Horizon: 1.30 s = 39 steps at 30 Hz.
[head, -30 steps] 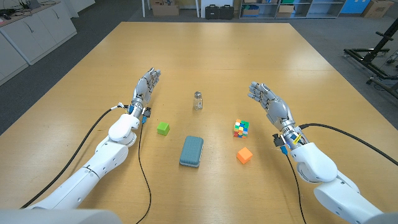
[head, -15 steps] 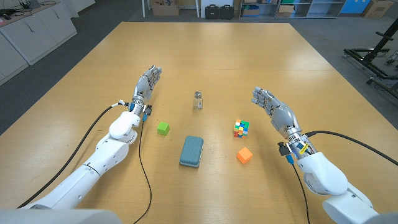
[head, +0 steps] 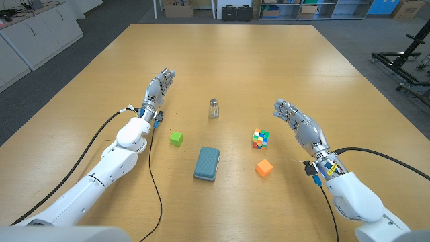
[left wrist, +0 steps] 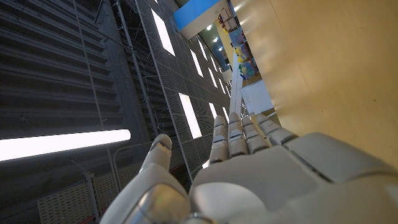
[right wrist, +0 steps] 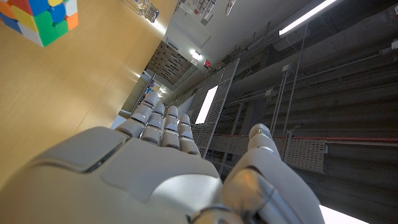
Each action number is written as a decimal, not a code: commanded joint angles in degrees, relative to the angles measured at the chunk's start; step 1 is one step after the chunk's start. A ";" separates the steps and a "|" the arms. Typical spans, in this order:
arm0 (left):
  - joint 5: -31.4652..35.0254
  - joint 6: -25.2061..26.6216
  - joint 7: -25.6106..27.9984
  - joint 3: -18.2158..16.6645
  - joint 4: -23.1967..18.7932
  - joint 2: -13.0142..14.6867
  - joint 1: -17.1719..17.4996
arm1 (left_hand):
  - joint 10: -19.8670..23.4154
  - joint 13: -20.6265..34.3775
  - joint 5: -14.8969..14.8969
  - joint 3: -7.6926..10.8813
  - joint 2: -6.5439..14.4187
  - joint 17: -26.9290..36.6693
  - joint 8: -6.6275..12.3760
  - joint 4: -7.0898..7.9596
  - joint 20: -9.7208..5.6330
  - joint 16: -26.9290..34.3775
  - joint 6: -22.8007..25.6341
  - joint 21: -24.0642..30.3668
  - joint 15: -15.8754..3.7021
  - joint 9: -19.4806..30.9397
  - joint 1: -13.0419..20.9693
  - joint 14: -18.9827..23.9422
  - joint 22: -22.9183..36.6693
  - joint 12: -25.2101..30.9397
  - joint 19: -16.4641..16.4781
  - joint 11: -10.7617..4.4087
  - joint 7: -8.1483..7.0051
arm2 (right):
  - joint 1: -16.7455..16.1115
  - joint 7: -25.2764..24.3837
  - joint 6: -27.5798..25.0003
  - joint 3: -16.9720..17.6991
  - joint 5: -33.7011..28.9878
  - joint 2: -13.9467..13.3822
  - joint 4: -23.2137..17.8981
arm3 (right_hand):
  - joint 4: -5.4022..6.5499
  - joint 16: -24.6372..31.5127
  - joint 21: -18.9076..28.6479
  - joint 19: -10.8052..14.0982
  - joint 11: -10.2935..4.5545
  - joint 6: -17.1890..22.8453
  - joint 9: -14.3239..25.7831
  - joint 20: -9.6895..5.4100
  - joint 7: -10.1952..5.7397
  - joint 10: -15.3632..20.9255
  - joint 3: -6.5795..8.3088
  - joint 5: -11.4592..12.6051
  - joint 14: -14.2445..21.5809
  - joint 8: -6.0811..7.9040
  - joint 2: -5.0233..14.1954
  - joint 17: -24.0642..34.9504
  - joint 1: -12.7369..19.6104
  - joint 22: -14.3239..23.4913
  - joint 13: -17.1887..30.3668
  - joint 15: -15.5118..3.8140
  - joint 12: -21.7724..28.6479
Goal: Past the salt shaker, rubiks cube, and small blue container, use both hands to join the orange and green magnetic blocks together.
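Note:
A small green block (head: 176, 138) sits on the table left of centre, and an orange block (head: 264, 167) lies right of centre, nearer the front edge. My left hand (head: 158, 90) is open, fingers straight, beyond and left of the green block. My right hand (head: 295, 122) is open too, to the right of the Rubik's cube (head: 261, 138) and beyond the orange block. Both hands hold nothing. The right wrist view shows my right hand (right wrist: 161, 162) with the cube (right wrist: 38, 17) at the corner, and the left wrist view shows my left hand (left wrist: 249, 162).
A clear salt shaker (head: 213, 108) stands mid-table. A small blue container (head: 207, 163) lies between the two blocks. The wooden table (head: 228, 60) stretches far back, with boxes and shelves behind it.
My right arm has drawn back toward the front right, so the right hand now sits nearer the front edge and slightly further right. The left hand has edged slightly forward. The objects have not moved.

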 commanded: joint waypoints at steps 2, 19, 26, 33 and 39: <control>-0.11 0.09 0.11 -0.09 -0.19 -0.16 -0.18 | 0.93 0.06 -0.05 0.17 0.58 0.09 0.43 -0.39 -3.95 0.06 0.61 0.04 -0.07 0.25 0.20 0.53 0.16 0.32 0.46 -0.13 -0.04 | -5.63 0.54 1.61 3.77 -3.15 2.78 -1.93 | -0.39 0.39 -0.20 0.89 -0.09 0.75 0.17 0.10 -0.04 0.91 0.17 0.17 0.71 0.33 0.02 0.03 0.55 0.09 0.13 -0.17 0.46; -0.24 -1.11 -0.86 0.44 -0.64 -0.38 0.89 | 1.61 -0.04 -0.07 0.17 0.71 0.09 0.65 -0.46 -3.83 0.13 1.63 0.05 -0.29 0.26 0.26 1.19 0.16 0.43 0.76 -0.10 0.09 | -11.94 0.36 1.08 7.07 -9.69 8.33 -5.59 | -0.67 0.64 -0.18 1.87 -0.85 2.20 0.20 0.14 -1.04 2.10 0.17 0.13 1.56 0.67 0.03 0.03 1.08 0.10 0.14 -0.52 0.79; -4.15 -3.11 -4.88 0.77 1.68 -2.02 0.31 | 2.10 -0.08 -0.07 0.17 0.77 0.09 0.75 -0.48 -3.79 0.19 2.14 0.06 -0.28 0.26 0.28 1.60 0.16 0.54 0.91 -0.19 0.08 | -13.41 0.25 1.84 7.09 -11.60 10.95 -5.94 | -0.80 0.75 -0.19 2.16 -0.95 2.49 0.21 0.11 -1.35 2.44 0.20 0.13 1.93 0.70 0.04 0.02 1.34 0.10 0.13 -0.58 0.87; -4.12 -3.79 -5.15 0.79 2.31 -2.20 0.28 | 2.33 -0.11 -0.07 0.19 0.84 0.08 0.81 -0.51 -3.83 0.22 2.48 0.09 -0.48 0.27 0.31 1.88 0.16 0.56 1.11 -0.32 -0.14 | -15.84 -1.31 2.21 7.92 -16.58 14.10 -7.35 | -1.00 0.86 -0.16 2.58 -0.98 2.76 0.22 -0.10 -1.47 2.96 0.29 0.14 2.33 0.72 0.07 0.01 1.74 0.10 0.14 -0.82 1.01; -4.43 -4.61 -5.46 0.76 2.63 -2.56 0.48 | 2.53 -0.14 -0.06 0.20 0.91 0.08 0.87 -0.53 -3.83 0.19 2.82 0.09 -0.48 0.27 0.35 2.03 0.16 0.57 1.21 -0.28 -0.23 | -17.59 -1.95 2.23 8.85 -20.13 16.25 -8.47 | -1.19 1.09 -0.07 3.19 -1.20 2.78 0.23 -0.11 -1.80 3.31 0.37 0.16 3.00 0.65 0.09 0.00 2.14 0.10 0.14 -0.86 1.09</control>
